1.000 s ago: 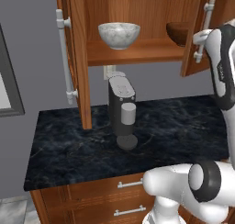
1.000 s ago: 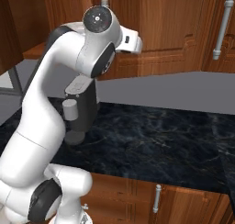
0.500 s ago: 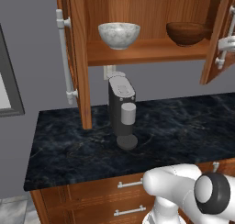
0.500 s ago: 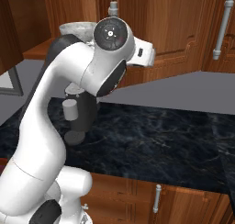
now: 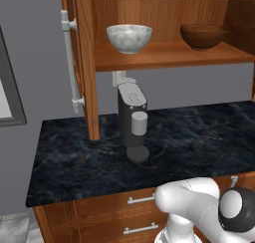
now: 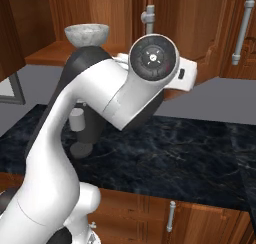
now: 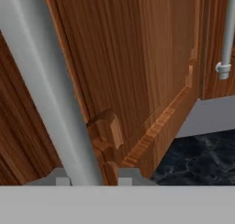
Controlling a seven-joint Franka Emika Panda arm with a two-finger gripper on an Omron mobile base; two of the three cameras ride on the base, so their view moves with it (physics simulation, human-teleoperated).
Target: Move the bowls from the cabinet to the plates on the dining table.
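Note:
The cabinet [image 5: 164, 55] stands open, with both bowls on its wooden shelf. The white-grey marbled bowl [image 5: 129, 37] [image 6: 86, 34] sits at the left and the glossy reddish-brown bowl [image 5: 201, 35] at the right. In the hand view my gripper [image 7: 92, 178] straddles the long silver handle [image 7: 41, 71] of a panelled cabinet door [image 7: 151, 58]. The bar runs between the two tips, touching one and leaving a small gap to the other. In the right base view my own arm hides the hand. The plates and the dining table are out of view.
A dark coffee machine [image 5: 133, 120] [image 6: 82, 128] stands on the black marble counter [image 5: 199, 137] under the shelf. The left door is swung out, its bar handle [image 5: 69, 62] towards me. Drawers [image 5: 99, 207] sit below the counter. Another closed door's handle [image 6: 243, 28] is at the right.
The right cabinet door has swung further open and left the left base view, uncovering the brown bowl. My arm has swung right and lower with it.

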